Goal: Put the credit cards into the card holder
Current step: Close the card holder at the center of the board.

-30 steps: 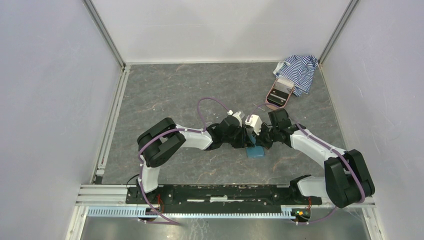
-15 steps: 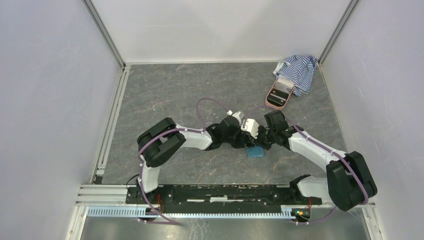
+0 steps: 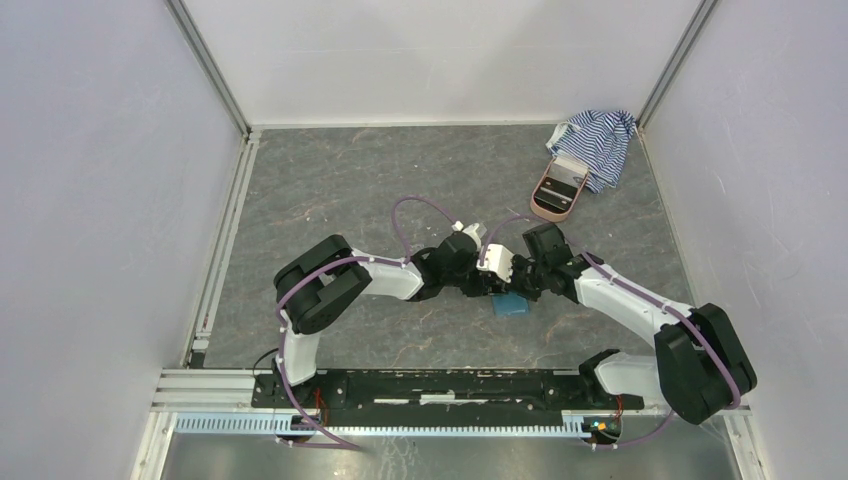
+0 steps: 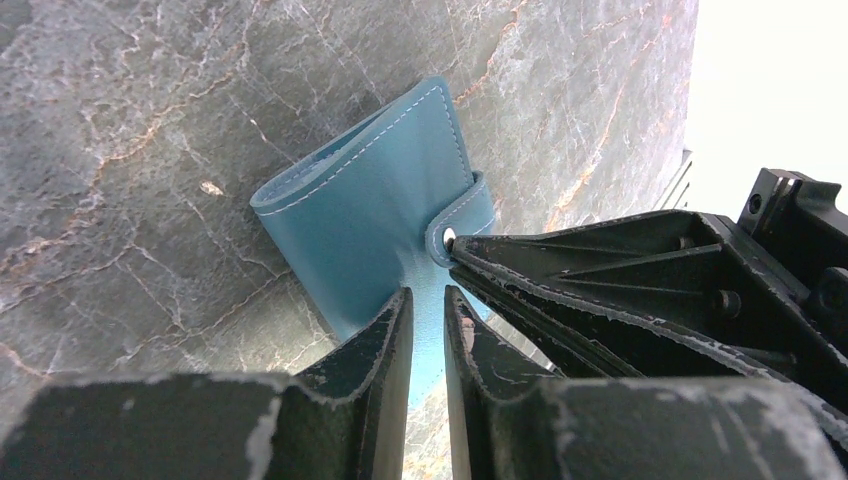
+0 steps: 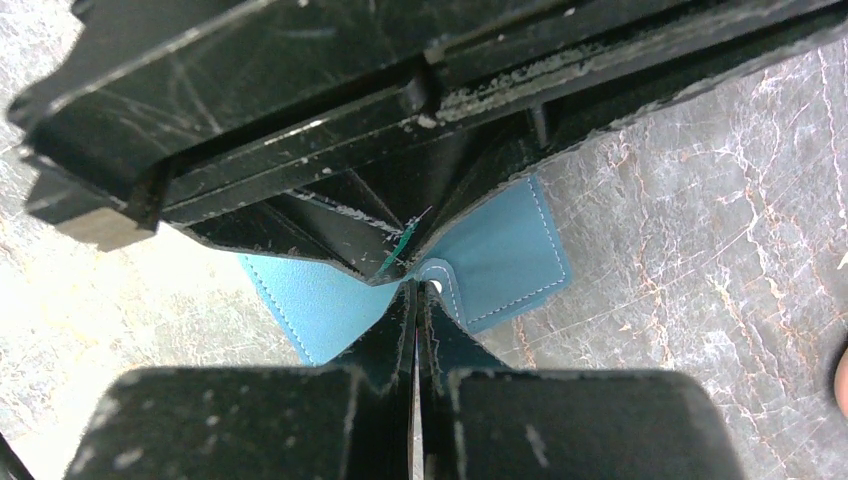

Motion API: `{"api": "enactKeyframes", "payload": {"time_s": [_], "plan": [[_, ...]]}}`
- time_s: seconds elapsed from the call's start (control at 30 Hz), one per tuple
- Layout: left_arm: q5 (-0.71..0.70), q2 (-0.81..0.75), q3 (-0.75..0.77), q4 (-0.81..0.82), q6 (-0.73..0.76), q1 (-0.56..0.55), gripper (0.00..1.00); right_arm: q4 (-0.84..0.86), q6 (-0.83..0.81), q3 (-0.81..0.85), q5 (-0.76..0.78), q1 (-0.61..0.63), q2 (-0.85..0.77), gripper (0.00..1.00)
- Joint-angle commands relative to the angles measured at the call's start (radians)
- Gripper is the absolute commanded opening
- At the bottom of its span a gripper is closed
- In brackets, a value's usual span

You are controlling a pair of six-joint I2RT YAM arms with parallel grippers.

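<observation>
1. The card holder (image 3: pixel 512 305) lies flat on the counter (image 3: pixel 350 190), a little right of the middle and between the two arms. From the left wrist view I see it as a teal, stitched wallet folded over on itself.
2. Its snap tab (image 4: pixel 464 208) wraps round one long edge, with the metal stud showing at the tip of the tab.
3. My right tool (image 5: pixel 415 300) has its fingers drawn together to a hairline. Their tips are right at the snap tab, touching or just short of it. I cannot tell whether anything thin is pinched between them.
4. My left tool (image 4: pixel 427 300) is narrow, with only a slim slot between its fingers. Teal shows through that slot, and the tips hang over the wallet's near edge. I cannot tell whether it is gripping the wallet or merely poised above it.
5. The two tools meet nose to nose over the tab, just beside each other. The left arm (image 3: pixel 385 280) reaches in from the left and the right arm (image 3: pixel 620 295) from the right.
6. Well apart, near the far right corner of the counter, a pink case (image 3: pixel 556 188) lies touching a blue-and-white striped cloth (image 3: pixel 597 138).
</observation>
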Motion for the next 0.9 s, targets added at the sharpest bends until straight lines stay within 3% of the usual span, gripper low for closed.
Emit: {"api": "enactKeyframes", "payload": {"time_s": [0.0, 0.87], "plan": [[-0.016, 0.003, -0.031, -0.047, -0.013, 0.01, 0.26, -0.083, -0.024, -0.058, -0.017, 0.023, 0.056, 0.0], [-0.01, -0.1, -0.07, -0.051, -0.017, 0.05, 0.31, -0.134, -0.095, -0.078, -0.023, 0.026, 0.032, 0.02]]}}
